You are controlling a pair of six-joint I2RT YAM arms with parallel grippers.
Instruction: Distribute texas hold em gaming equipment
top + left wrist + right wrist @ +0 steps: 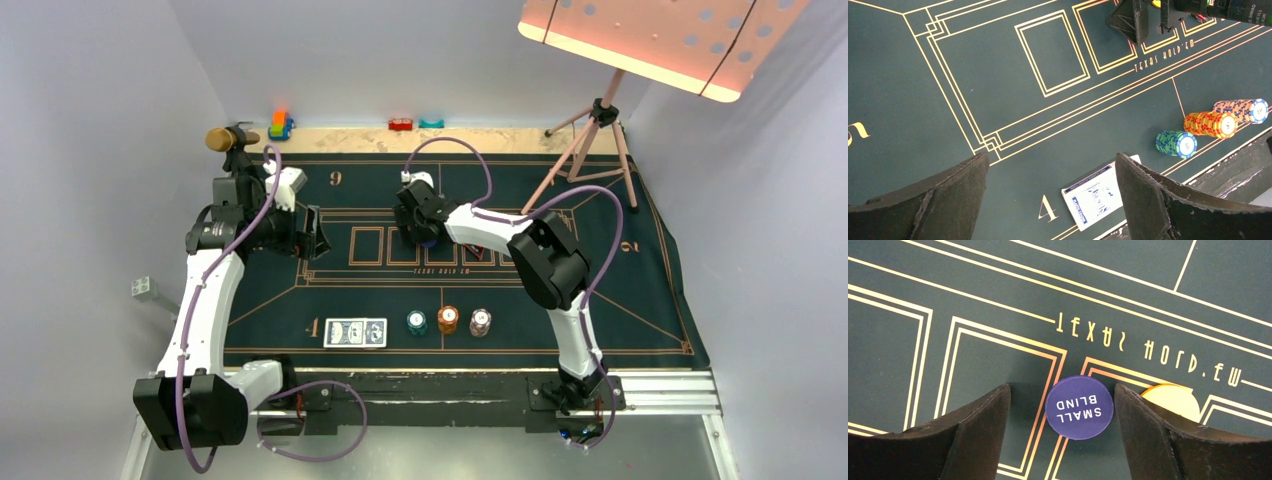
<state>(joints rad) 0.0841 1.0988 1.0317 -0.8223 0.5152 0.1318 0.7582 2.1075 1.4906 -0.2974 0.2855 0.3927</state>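
dark blue disc | on felt | between spread right fingers, touching neither

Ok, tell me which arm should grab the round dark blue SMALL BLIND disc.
Right. The right hand, open, straddles the round dark blue disc; the left hand hangs open elsewhere over bare green mat.

Parted pincer flanks the dark blue disc.

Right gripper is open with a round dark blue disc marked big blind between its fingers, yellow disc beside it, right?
No, the round dark blue disc reads SMALL BLIND in the right wrist view; right gripper open, yellow disc beside it: correct.
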